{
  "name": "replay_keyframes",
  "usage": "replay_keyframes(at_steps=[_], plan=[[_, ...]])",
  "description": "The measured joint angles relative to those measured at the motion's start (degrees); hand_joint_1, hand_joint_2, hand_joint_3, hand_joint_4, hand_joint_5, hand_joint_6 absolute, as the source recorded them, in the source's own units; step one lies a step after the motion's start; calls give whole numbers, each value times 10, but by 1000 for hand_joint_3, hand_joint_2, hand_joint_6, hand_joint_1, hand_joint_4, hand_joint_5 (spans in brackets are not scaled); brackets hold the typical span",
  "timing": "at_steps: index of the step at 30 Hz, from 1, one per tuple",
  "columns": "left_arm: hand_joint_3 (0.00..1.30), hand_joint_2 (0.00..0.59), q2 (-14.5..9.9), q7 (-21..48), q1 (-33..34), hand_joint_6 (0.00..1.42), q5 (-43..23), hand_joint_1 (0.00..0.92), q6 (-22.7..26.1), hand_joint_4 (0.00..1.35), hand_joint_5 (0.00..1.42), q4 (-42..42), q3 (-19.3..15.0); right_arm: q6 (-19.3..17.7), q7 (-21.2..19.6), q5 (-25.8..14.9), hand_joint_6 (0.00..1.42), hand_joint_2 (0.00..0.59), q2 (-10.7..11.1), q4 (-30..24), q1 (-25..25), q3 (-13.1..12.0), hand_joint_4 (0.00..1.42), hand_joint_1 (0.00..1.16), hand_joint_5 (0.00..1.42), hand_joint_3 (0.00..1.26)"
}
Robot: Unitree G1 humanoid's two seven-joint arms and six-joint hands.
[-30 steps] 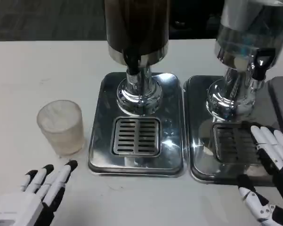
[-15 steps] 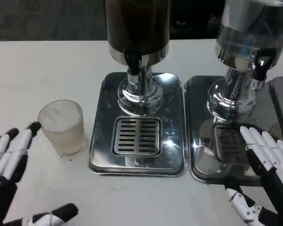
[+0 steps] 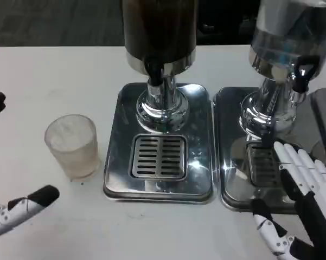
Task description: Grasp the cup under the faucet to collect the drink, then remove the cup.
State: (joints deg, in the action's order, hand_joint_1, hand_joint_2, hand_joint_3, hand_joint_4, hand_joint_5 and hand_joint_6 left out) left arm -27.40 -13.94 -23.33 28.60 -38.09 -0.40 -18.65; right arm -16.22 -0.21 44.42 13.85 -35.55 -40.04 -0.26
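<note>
You see a frosted, translucent plastic cup on the matt white table. The drip trays and faucet bases are mirror-polished metal. Your hands look like smooth glossy plastic, white and black.

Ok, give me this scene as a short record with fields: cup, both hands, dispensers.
cup: frosted cup, upright on the white table, left of the drip tray, not under the faucet
left hand: left hand open, off to the left of the cup, not touching
right hand: right hand open, over the second tray
dispensers: dark dispenser; clear dispenser
</note>
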Motion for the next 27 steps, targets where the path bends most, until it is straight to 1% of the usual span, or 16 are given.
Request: replay_keyframes(at_steps=[2,4,5,7,11,14,16,19,22,24,27], plan=[[0,14,-7,8,18,124,-11,39,5,0,112,19,4,0,-2,2,0,502,-1,2,1,5,0,303,0,11],[0,11,-17,11,64,129,-21,55,3,0,130,70,13,0,-4,3,0,502,-3,6,5,13,0,304,0,12],[0,10,-18,11,71,138,-25,56,2,0,144,80,13,0,-4,3,0,502,-3,7,6,14,0,304,0,13],[40,1,-21,9,96,204,-33,85,-5,63,231,117,18,0,-6,4,0,502,-4,10,7,17,0,306,0,13],[55,1,-37,-1,153,239,-32,146,-13,89,265,207,32,0,-8,5,0,502,-7,14,15,29,0,309,0,28],[56,2,-45,-8,178,242,-30,155,-22,89,268,253,47,1,-10,5,0,502,-9,14,17,35,0,310,0,32],[56,3,-56,-10,197,259,-30,159,-24,89,280,289,60,1,-10,6,0,502,-11,14,22,42,0,311,0,45],[56,0,-66,-14,226,294,-28,182,-27,101,307,336,78,2,-10,12,0,502,-16,14,38,57,0,312,0,53],[66,1,-76,-18,245,302,-23,191,-30,112,315,363,92,2,-10,13,0,502,-18,14,48,65,9,313,0,68],[68,1,-87,-19,262,304,-14,191,-30,112,317,392,107,2,-10,13,0,509,-18,14,53,70,28,318,0,87],[65,1,-94,-19,279,305,-13,191,-30,112,318,424,124,2,-10,13,0,510,-18,15,58,76,31,320,0,91]])
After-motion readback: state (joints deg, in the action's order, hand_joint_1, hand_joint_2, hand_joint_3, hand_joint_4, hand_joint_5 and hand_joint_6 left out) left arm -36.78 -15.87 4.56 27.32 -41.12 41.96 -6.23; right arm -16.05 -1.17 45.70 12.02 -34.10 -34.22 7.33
